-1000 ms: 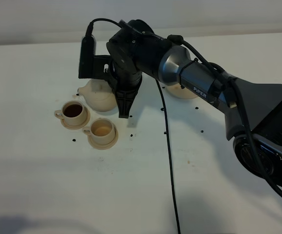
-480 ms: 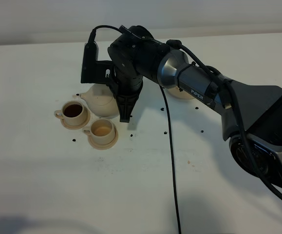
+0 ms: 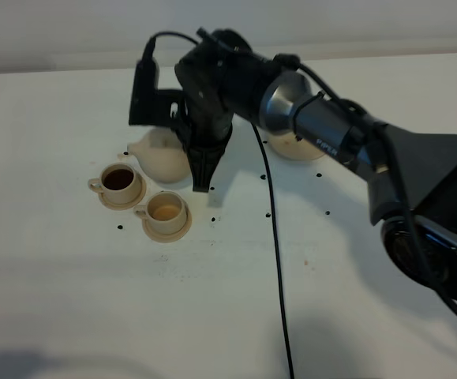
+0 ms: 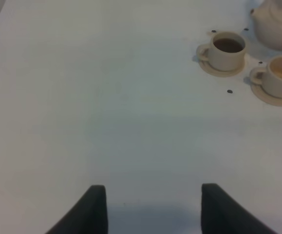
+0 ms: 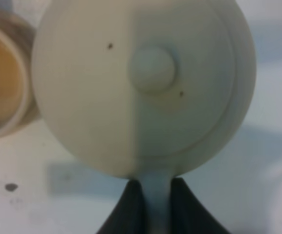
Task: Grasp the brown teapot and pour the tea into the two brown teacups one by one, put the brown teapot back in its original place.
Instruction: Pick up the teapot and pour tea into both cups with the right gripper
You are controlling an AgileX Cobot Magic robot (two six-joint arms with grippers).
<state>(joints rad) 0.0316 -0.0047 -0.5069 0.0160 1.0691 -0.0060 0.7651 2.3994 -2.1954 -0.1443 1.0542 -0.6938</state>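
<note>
The brown teapot (image 3: 162,155) hangs tilted just behind the two brown teacups, its spout toward the left cup. My right gripper (image 3: 201,181) is shut on its loop handle; in the right wrist view the fingers (image 5: 131,207) pinch the handle below the domed lid (image 5: 145,87). The left teacup (image 3: 120,180) holds dark tea, and the nearer one (image 3: 166,210) holds pale tea. Each stands on a small saucer. The wide saucer (image 3: 297,148) lies behind the arm, partly hidden. The left wrist view shows both cups (image 4: 227,50) (image 4: 280,78) and my left gripper (image 4: 153,209), open and far from them.
The right arm (image 3: 323,130) reaches across the middle of the white table (image 3: 70,284), and its black cable (image 3: 275,253) trails toward the front. Small dark specks (image 3: 119,227) lie around the cups.
The right gripper and teapot dipped slightly toward the cups half a second ago and have risen back. The cups have not moved.
</note>
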